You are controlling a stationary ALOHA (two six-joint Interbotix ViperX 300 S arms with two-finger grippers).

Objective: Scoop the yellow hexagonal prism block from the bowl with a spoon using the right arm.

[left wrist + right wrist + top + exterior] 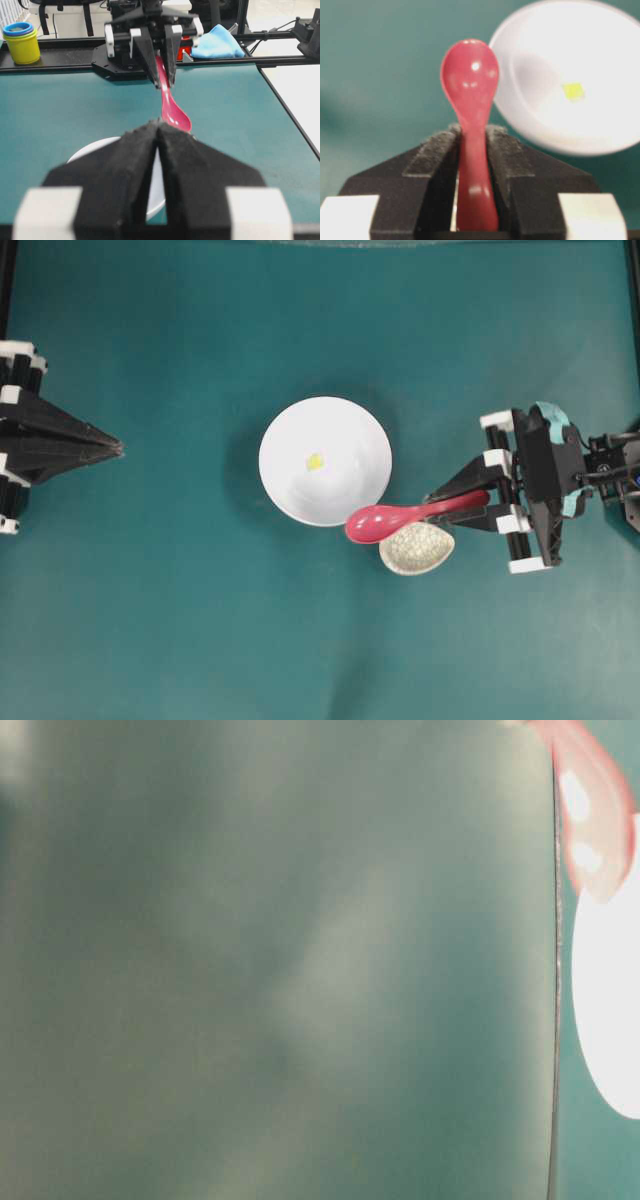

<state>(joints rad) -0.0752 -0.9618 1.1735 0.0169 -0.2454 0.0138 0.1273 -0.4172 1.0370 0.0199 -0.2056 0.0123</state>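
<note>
The white bowl (pixel 350 430) stands mid-table with the tiny yellow block (pixel 315 462) lying inside it, left of centre. My right gripper (pixel 452 506) is shut on the handle of the pink-red spoon (pixel 385 520), whose scoop hovers by the bowl's lower-right rim. In the right wrist view the spoon (pixel 470 80) juts forward from the gripper (pixel 472 132), left of the bowl (pixel 600 60) and the block (pixel 573 90). My left gripper (pixel 118 448) is shut and holds nothing, far left of the bowl. It faces the bowl (pixel 95 147) and the spoon (pixel 172 112).
A speckled beige spoon rest (pixel 417 547) lies just below the spoon's scoop. Beyond the table's far end sit a yellow cup with a blue ring (pixel 21 42) and a blue cloth (pixel 215 42). The table-level view is mostly blurred.
</note>
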